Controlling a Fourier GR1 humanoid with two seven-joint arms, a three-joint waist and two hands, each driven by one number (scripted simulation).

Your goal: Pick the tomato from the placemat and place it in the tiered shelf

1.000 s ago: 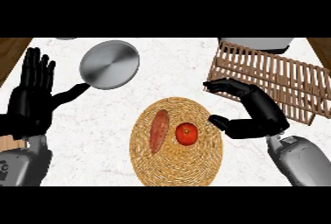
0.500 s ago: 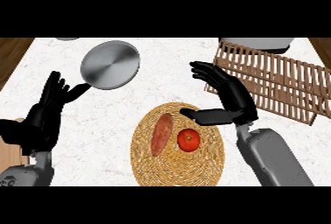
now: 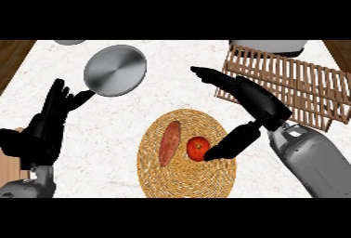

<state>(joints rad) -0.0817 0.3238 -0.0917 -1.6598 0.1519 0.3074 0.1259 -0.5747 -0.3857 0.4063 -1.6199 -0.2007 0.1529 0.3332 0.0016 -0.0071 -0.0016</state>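
My right hand (image 3: 257, 100) hangs over the woven round placemat (image 3: 186, 179), open wide and holding nothing: the fingers (image 3: 212, 76) stretch toward the upper left, and the thumb points down, its tip beside the tomato (image 3: 197, 148) on that fruit's right. The spread leaves room to bracket the tomato before closing, which I judge to be the step in hand.

The tomato lies on the placemat, right of centre. A long reddish vegetable, possibly a sweet potato (image 3: 168, 143), lies just beside it on the left, so the approach from the right keeps clear of it. The slatted wooden tiered shelf (image 3: 295, 86), the target, stands at the upper right of the white surface (image 3: 171, 69), near the hand's reach.

My left hand (image 3: 48, 123) rests open at the left edge, fingers up, away from the work. A steel pan (image 3: 115, 70) lies at the upper left.

Compared with half a second ago, the right thumb has dropped closer to the tomato and the forearm has shifted right. The tomato has not moved.
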